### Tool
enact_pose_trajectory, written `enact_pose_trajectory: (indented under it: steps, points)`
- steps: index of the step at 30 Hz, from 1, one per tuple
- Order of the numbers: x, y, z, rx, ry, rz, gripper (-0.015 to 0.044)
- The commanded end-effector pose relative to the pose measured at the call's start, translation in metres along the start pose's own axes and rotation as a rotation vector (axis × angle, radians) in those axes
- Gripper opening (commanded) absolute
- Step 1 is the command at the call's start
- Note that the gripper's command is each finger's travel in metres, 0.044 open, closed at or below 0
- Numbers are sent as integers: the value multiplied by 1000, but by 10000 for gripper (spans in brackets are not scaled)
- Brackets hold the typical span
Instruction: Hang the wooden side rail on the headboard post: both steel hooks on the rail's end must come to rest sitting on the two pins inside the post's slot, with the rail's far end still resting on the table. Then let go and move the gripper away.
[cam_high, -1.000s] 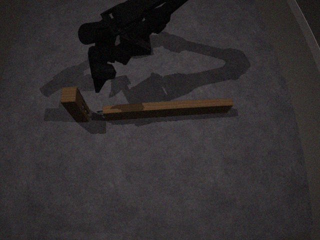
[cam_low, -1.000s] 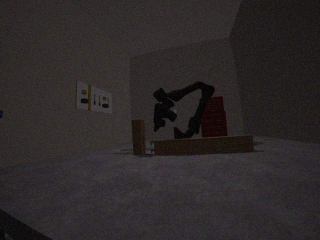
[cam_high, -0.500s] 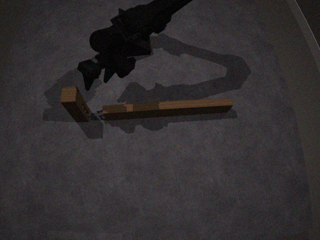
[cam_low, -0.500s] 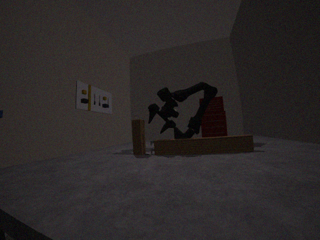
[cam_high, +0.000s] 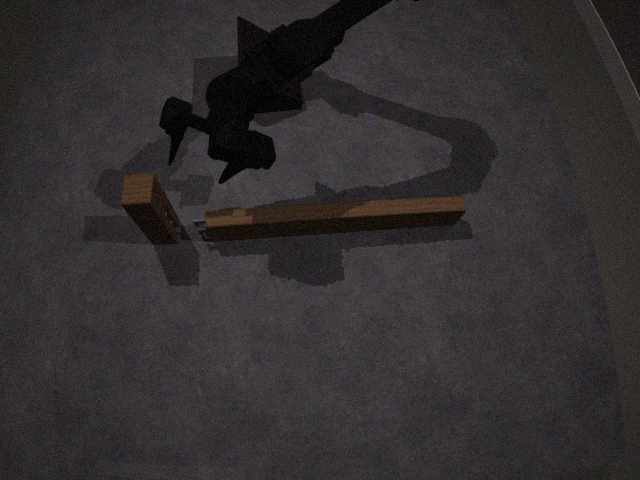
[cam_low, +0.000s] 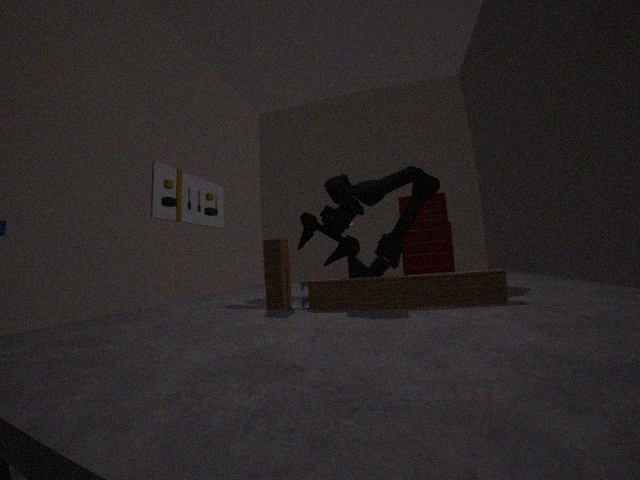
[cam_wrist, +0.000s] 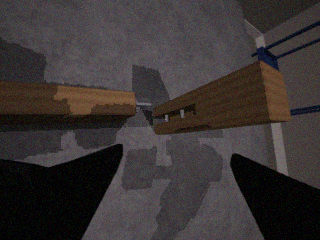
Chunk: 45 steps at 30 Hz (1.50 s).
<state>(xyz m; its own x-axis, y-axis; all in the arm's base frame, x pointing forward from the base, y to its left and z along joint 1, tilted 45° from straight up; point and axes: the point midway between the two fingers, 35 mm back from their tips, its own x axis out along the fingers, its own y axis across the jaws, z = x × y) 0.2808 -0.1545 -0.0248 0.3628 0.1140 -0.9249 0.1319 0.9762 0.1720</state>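
The wooden rail (cam_high: 336, 219) (cam_low: 408, 291) (cam_wrist: 95, 102) lies flat on the table. The steel hooks (cam_high: 200, 227) (cam_wrist: 144, 104) on its end point toward the post and stand apart from it, with a small gap. The wooden headboard post (cam_high: 149, 211) (cam_low: 277, 273) (cam_wrist: 230, 97) stands upright, its slot facing the rail. Two pale pins (cam_wrist: 175, 115) show inside the slot in the wrist view. My gripper (cam_high: 195, 173) (cam_low: 311, 257) (cam_wrist: 176, 154) is wide open and empty. It hangs above the table, behind the post and the rail's hooked end in the top view, touching neither.
The arm (cam_high: 310, 43) (cam_low: 413, 206) reaches in from behind the rail. A red stepped cabinet (cam_low: 428, 242) stands behind the rail's far half. A tool panel (cam_low: 196, 198) hangs on the left wall. A blue frame (cam_wrist: 267, 57) shows beyond the post in the wrist view.
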Motion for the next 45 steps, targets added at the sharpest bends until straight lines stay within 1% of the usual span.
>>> enact_pose_trajectory:
  steps: [1,6,8,39,41,45]
  points:
    - [-6,9,-4,747,-19,-145,440]
    - [-8,11,-3,1023,-60,-185,440]
    - [-9,12,-3,1065,-67,-190,440]
    - [-9,12,-3,1065,-67,-190,440]
    - [-8,12,-1,1013,-45,-184,440]
    - [-6,17,8,709,69,-132,440]
